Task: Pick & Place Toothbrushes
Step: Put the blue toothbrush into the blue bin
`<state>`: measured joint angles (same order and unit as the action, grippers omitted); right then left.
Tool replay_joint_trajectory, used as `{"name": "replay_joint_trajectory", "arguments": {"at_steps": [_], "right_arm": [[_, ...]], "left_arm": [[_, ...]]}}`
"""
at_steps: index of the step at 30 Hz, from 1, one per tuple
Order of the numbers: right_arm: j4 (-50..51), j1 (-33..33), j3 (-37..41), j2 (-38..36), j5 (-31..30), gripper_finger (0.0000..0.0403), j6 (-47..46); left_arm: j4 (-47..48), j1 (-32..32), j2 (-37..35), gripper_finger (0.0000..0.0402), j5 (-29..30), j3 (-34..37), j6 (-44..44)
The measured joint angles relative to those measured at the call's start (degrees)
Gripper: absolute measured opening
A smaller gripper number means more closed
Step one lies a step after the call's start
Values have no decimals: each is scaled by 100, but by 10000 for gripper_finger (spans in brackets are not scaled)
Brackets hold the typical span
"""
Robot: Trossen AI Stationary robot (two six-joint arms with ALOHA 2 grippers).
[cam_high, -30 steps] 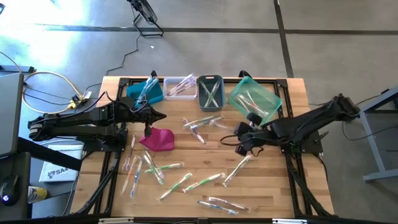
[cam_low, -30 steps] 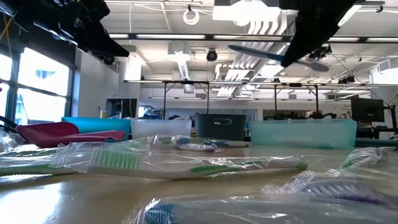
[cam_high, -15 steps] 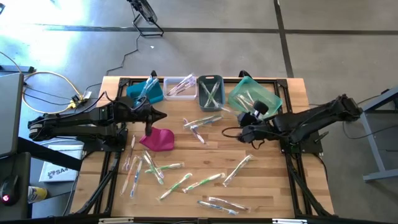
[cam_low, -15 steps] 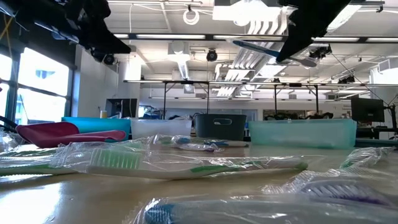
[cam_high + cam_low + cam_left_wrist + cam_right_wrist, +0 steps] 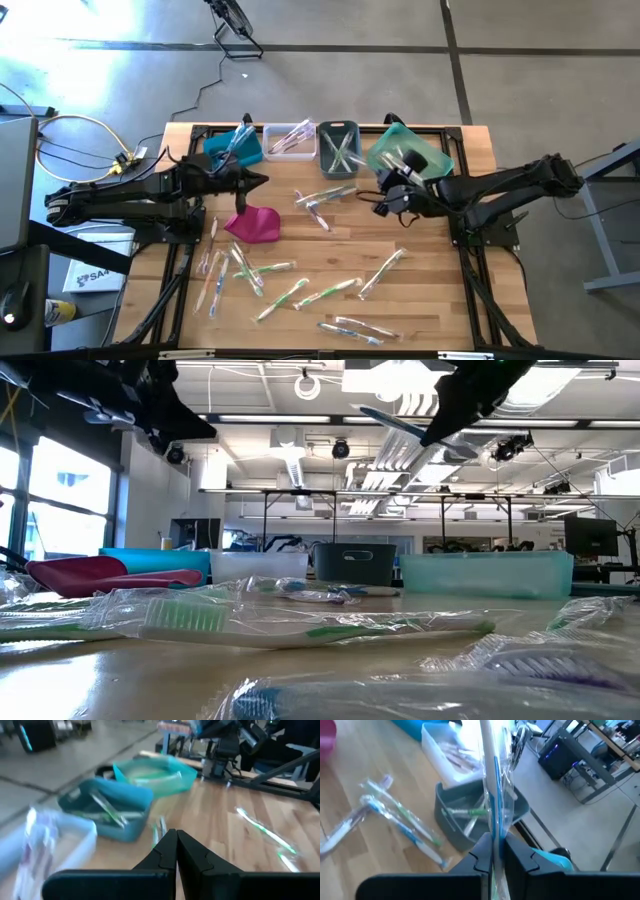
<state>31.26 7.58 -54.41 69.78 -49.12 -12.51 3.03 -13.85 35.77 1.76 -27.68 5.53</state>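
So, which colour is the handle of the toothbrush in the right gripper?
Blue and white, inside a clear wrapper; the toothbrush shows best in the right wrist view.

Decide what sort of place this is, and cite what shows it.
Probably a robotics lab or workshop: a wooden table with mounted arms, ceiling ducts with strip lights, and workbenches with a monitor behind.

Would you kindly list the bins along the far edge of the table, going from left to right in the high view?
Blue bin → clear bin → grey bin → teal bin, which sits tilted, with the right gripper just in front of it.
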Motion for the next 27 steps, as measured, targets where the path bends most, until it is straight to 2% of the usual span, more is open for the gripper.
{"name": "replay_joint_trajectory", "arguments": {"at_steps": [6, 11, 15, 19, 24, 27], "right_arm": [[-231, -145, 3, 0, 8, 17, 182], [-486, -254, 5, 109, 82, 17, 176], [-984, -328, 7, 262, 430, 17, 363], [-1504, -324, 10, 426, 515, 17, 678], [-1894, -322, 5, 562, 815, 18, 876], [-2022, -322, 11, 632, 913, 20, 992]], "left_arm": [[-359, 0, 167, 6, 79, 0, -800], [-679, 0, 625, 6, 83, -2, -881], [-1518, 0, 1130, 6, 83, -2, -954], [-2340, 0, 1582, 6, 77, -3, -1174], [-2434, -2, 1867, 10, 82, -90, -1279], [-2453, -2, 1916, 34, 81, -161, -1166]]}}
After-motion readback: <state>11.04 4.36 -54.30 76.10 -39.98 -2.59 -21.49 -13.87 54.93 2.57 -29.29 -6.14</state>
